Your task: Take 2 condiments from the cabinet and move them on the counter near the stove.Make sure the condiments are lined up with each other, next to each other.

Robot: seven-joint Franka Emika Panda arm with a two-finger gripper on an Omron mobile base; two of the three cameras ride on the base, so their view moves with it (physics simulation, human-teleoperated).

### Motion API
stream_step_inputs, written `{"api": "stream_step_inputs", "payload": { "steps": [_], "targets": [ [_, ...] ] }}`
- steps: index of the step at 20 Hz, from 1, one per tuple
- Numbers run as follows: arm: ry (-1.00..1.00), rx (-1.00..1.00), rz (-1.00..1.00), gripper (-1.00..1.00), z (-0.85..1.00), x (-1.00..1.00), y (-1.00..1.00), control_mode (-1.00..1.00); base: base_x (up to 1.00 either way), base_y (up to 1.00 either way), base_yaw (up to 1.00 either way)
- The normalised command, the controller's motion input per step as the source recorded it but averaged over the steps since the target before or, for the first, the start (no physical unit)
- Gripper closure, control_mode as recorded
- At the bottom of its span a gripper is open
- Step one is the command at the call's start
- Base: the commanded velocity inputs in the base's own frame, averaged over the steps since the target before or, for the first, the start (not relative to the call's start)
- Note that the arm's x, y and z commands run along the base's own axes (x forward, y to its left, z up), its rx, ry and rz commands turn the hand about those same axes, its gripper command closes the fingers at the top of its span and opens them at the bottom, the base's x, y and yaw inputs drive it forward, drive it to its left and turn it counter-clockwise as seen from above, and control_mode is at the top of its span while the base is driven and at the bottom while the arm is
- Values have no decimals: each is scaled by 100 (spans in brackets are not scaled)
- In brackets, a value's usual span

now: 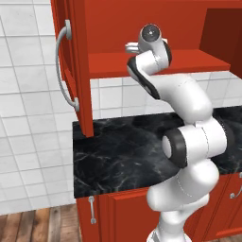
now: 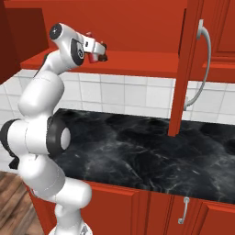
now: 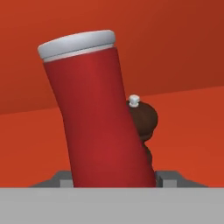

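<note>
My gripper (image 3: 113,180) reaches into the open red cabinet (image 2: 137,62), just above its inner shelf (image 1: 189,61). It is shut on the slim red bottle (image 3: 100,122) with a pale cap, which leans left in the hand view, with one finger low on each side of it. Right behind the bottle stands the squat dark-brown shaker (image 3: 145,119), half hidden by it. In the right base view the gripper (image 2: 99,51) hangs near the shelf's middle. The black marble counter (image 1: 123,151) lies below. The stove is out of view.
The open cabinet door (image 1: 75,71) with its curved silver handle (image 1: 60,71) hangs over the counter's left end; in the right base view the door (image 2: 183,69) stands right of the arm. White tiled wall (image 2: 128,94) backs the counter. Red base cabinets (image 2: 151,211) sit beneath.
</note>
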Motion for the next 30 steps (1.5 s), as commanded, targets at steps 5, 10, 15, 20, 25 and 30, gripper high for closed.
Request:
{"api": "stream_step_inputs", "payload": {
  "steps": [5, 10, 15, 20, 25, 30],
  "targets": [
    [-3, 2, 10, 100, 6, -84, -19, -100, 0, 0, 0],
    [-1, 1, 23, 100, 17, -100, -19, -100, 0, 0, 0],
    [0, 0, 29, 100, 11, -100, -19, -100, 0, 0, 0],
    [0, 2, 15, 100, 0, -100, -8, -100, 0, 0, 0],
    [5, 1, 0, 100, -21, -71, 0, -100, 0, 0, 0],
    [0, 4, 0, 100, -34, -62, 0, -100, 0, 0, 0]
  ]
}}
